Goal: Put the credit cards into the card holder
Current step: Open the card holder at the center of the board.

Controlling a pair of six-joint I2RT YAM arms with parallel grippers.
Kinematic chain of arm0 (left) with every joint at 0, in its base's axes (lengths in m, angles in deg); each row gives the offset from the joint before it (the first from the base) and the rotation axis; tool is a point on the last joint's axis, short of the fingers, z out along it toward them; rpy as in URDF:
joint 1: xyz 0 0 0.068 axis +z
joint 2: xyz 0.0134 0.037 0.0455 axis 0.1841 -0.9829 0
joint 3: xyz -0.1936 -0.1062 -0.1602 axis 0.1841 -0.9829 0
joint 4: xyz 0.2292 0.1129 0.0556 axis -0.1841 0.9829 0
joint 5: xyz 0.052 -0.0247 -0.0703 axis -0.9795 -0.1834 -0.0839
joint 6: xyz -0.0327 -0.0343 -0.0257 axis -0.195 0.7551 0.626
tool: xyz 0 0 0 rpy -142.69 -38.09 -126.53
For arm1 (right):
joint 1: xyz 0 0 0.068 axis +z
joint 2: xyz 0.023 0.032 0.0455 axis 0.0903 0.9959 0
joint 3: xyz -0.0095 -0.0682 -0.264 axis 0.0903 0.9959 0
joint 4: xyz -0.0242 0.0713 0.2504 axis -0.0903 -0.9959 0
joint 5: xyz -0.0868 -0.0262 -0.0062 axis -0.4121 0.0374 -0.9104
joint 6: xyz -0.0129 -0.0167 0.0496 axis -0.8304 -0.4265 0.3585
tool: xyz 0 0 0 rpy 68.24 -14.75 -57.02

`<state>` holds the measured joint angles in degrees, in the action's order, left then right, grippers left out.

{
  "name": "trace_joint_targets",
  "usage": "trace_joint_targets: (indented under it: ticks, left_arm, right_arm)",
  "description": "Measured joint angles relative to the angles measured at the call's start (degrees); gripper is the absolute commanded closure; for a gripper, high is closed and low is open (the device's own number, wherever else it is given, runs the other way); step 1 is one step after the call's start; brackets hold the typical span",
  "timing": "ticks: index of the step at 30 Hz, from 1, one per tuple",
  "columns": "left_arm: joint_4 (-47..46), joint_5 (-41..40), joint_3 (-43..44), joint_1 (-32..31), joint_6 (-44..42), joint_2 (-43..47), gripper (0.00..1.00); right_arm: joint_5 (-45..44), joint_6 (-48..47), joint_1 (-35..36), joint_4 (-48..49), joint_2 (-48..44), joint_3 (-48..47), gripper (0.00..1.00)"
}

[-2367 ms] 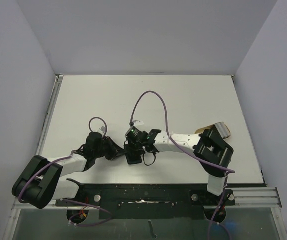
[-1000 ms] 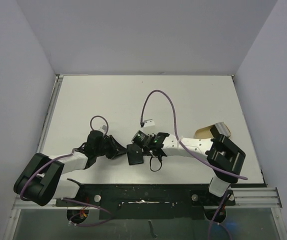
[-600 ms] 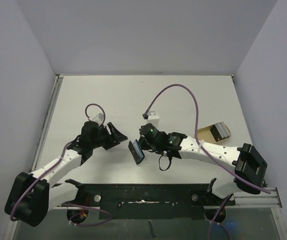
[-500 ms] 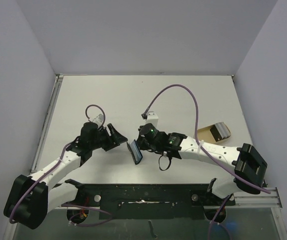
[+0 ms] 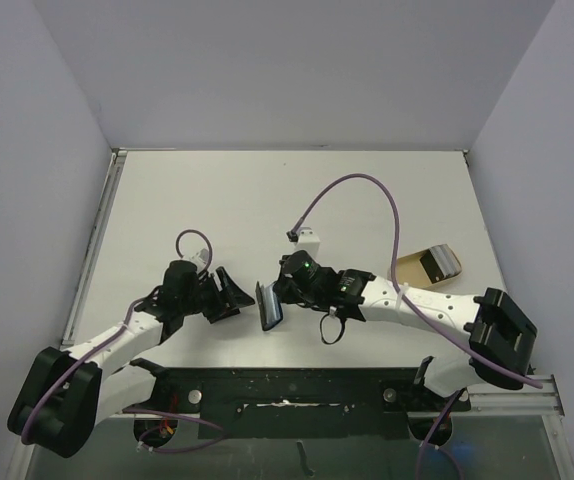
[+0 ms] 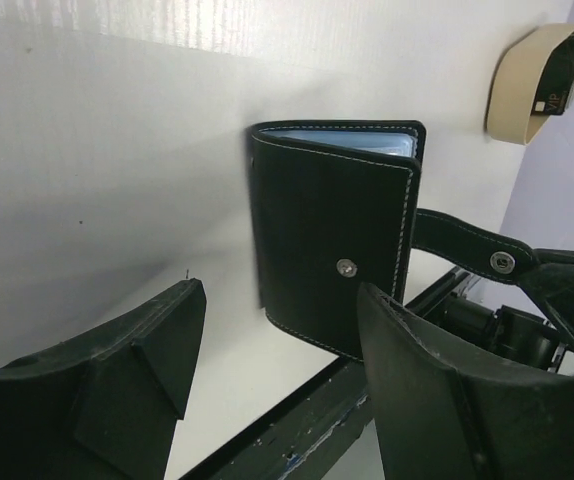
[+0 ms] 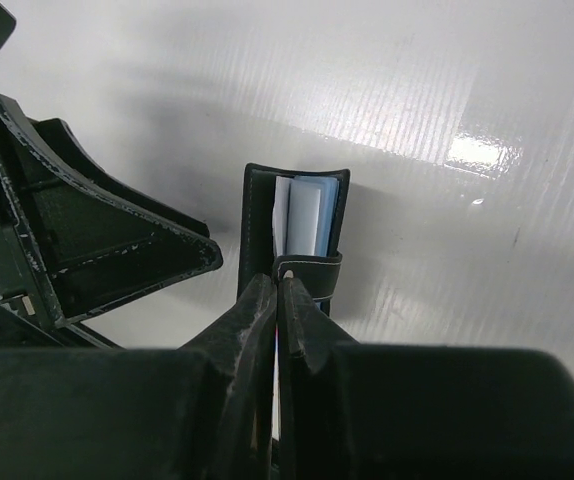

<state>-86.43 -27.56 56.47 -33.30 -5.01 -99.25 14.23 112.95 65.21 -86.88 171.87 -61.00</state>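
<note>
A white table [image 5: 367, 190] walled in pale grey fills the overhead view, and your two arms meet low at its centre. Toward the table's right edge, well apart from both grippers, sits a tan tray [image 5: 404, 266] with a dark and grey item inside, too small to make out.

Just left of centre, your left gripper [image 5: 231, 297] has its jaws spread wide on nothing, its mouth facing the card holder [image 5: 269, 305]. Your right gripper [image 7: 277, 295], reaching in from the lower right, has its jaws pinched tight on the holder's snap tab [image 6: 467, 243]. The black wallet is on edge, nearly closed, near the left fingers but apart from them. You cannot tell whether it rests on the table. Between its covers, clear plastic sleeves show edge-on, pale blue and white.
</note>
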Motion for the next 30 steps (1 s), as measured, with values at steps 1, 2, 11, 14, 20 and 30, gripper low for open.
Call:
trace_joint_targets:
  ticks: [1, 2, 11, 14, 20, 30]
  left_arm:
    - [-0.63, 0.46, -0.20, 0.00, 0.31, -0.22, 0.39]
    - [-1.09, 0.87, -0.26, 0.00, 0.44, -0.31, 0.39]
    - [-5.18, 3.50, -0.55, 0.04, 2.05, 0.98, 0.38]
    - [-6.91, 3.78, -1.25, 0.07, 2.82, 0.87, 0.38]
    - [-7.85, 3.82, -1.86, 0.07, 3.04, -2.29, 0.39]
    - [-7.96, 3.72, -1.86, 0.07, 2.93, -5.07, 0.44]
  right_arm:
    - [0.09, 0.02, 0.00, 0.00, -0.35, 0.15, 1.00]
    - [0.26, 0.11, 0.00, 0.13, -0.81, 0.33, 1.00]
    - [1.05, 0.37, 0.00, 3.13, -4.94, 1.22, 1.00]
    - [1.05, 0.61, 0.00, 3.34, -4.94, 2.01, 1.00]
    - [0.20, 1.07, -0.09, 2.97, -4.94, 2.97, 1.00]
    - [-2.91, 1.38, -3.89, -0.35, -7.43, 8.13, 1.00]
